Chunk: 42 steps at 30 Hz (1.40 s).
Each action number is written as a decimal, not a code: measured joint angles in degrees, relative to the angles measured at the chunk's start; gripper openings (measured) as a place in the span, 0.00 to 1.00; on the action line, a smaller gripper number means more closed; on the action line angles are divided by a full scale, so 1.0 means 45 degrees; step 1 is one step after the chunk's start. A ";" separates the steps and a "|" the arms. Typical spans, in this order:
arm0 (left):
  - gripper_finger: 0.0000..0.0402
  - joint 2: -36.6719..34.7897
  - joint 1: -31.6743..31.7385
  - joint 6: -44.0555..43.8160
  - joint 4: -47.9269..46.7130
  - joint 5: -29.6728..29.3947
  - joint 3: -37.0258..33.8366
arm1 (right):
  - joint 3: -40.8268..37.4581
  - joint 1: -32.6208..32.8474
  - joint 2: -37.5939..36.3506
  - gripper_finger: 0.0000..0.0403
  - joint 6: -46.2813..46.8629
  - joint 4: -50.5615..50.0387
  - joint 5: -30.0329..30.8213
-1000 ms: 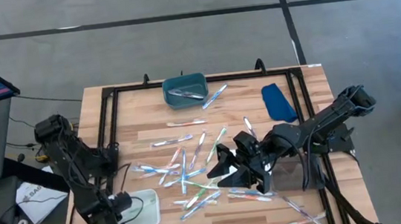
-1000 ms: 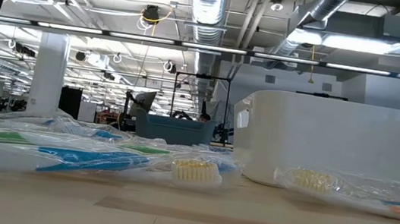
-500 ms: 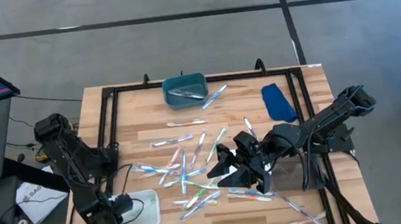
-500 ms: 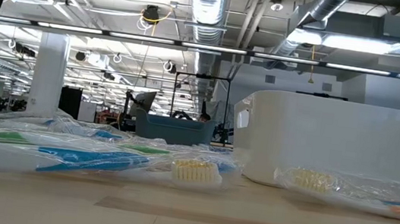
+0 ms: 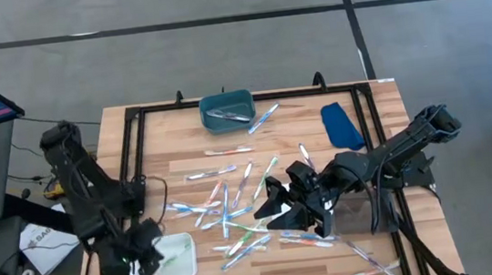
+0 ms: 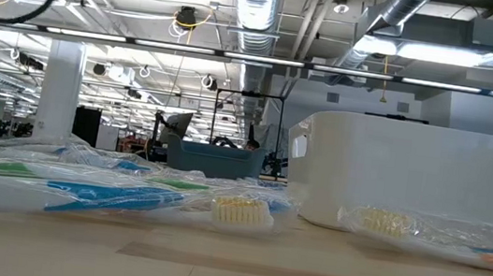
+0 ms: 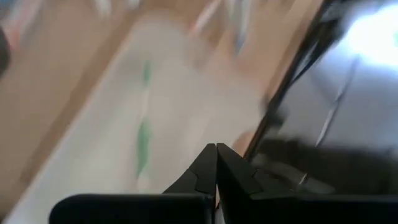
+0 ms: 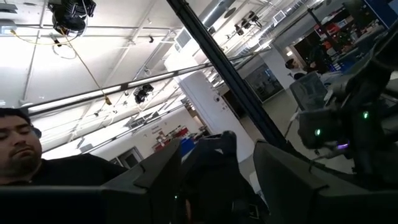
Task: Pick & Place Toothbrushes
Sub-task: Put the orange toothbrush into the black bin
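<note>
While the left gripper [image 5: 145, 261] hung fingers pressed together over a white tray [image 5: 179, 265], the right gripper [image 5: 283, 209], fingers spread, was held high above toothbrushes [image 5: 227, 215] strewn on the desk [image 5: 174, 145]: light, stiff, slippery in wrappers, likely best pinched mid-handle.

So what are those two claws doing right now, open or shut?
Left gripper: shut, empty, over the white tray.
Right gripper: open, holding nothing, held high above the toothbrushes.

Left hand [image 5: 146, 261] now over the white tray [image 5: 182, 265], apparently farther in than before.
</note>
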 joint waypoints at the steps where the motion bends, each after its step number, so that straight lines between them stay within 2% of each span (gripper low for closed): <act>1: 0.00 -0.0256 0.0050 0.0003 0.0019 -0.0671 0.0000 | 0.0000 -0.0043 0.0000 0.49 0.0013 0.0000 -0.0010; 5: 0.00 -0.1112 0.0242 0.0330 0.0082 -0.3044 0.0000 | 0.0000 -0.0251 -0.0130 0.49 0.0022 -0.0367 -0.0411; 8: 0.00 -0.1502 0.0599 0.0988 0.0133 -0.4015 0.0000 | 0.0015 -0.0405 -0.0538 0.48 0.0023 -0.1497 -0.0404; 14: 0.00 -0.1679 0.1754 0.2354 0.0650 -0.4353 0.0000 | 0.0015 -0.0841 -0.1972 0.49 0.0358 -0.5275 0.0391; 18: 0.00 -0.1674 0.2681 0.3498 0.1373 -0.4341 0.0000 | 0.0015 -0.1282 -0.2796 0.49 0.0362 -0.7269 0.0453; 22: 0.00 -0.1674 0.3945 0.5199 0.2654 -0.3919 -0.0002 | 0.0015 -0.1693 -0.3555 0.48 0.0394 -0.9261 0.0448; 30: 0.00 -0.1674 0.7381 0.8684 0.5020 -0.2018 -0.0003 | 0.0010 -0.2743 -0.5002 0.49 0.0896 -1.4295 0.0494; 37: 0.00 -0.1337 1.0655 1.0305 0.7488 -0.0195 -0.0005 | 0.0010 -0.3241 -0.6134 0.48 0.0578 -1.6679 0.0395; 42: 0.00 -0.0414 1.2124 1.1033 0.9501 0.0659 -0.0005 | 0.0000 -0.3262 -0.6929 0.49 0.0004 -1.8146 0.0356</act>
